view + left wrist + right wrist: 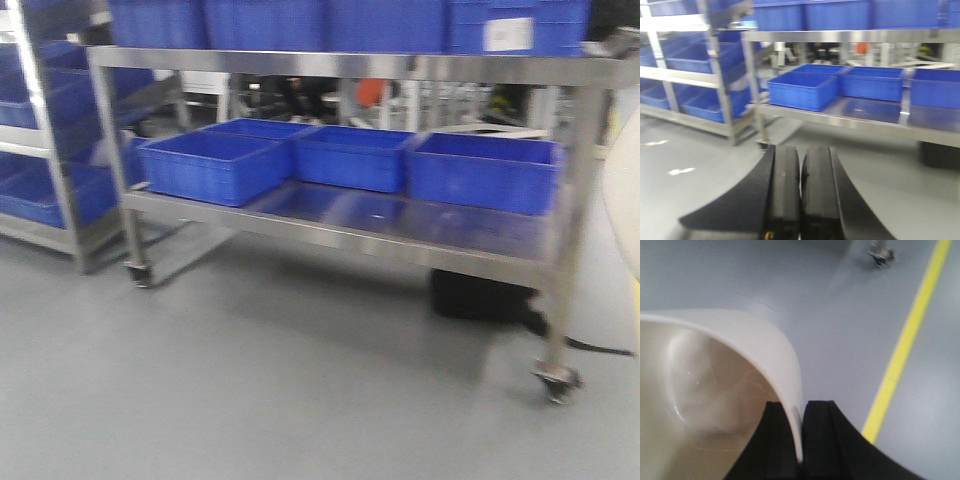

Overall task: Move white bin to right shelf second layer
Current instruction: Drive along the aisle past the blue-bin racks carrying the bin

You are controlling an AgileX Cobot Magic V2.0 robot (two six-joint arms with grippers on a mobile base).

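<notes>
The pick-up looks done. The right tool point(802, 412) is clamped narrow on the rim of the white bin point(740, 322), which hangs over grey floor point(840, 315) at the left of the right wrist view, near a yellow floor line point(905, 340). The bin is empty. The left tool point(800, 152) is pressed together on nothing. Ahead, a wheeled steel table point(400, 225) carries blue crates point(215, 165); those on its lower deck look empty. The right shelf second layer is not recognisable in any view, so carrying and placing remain.
</notes>
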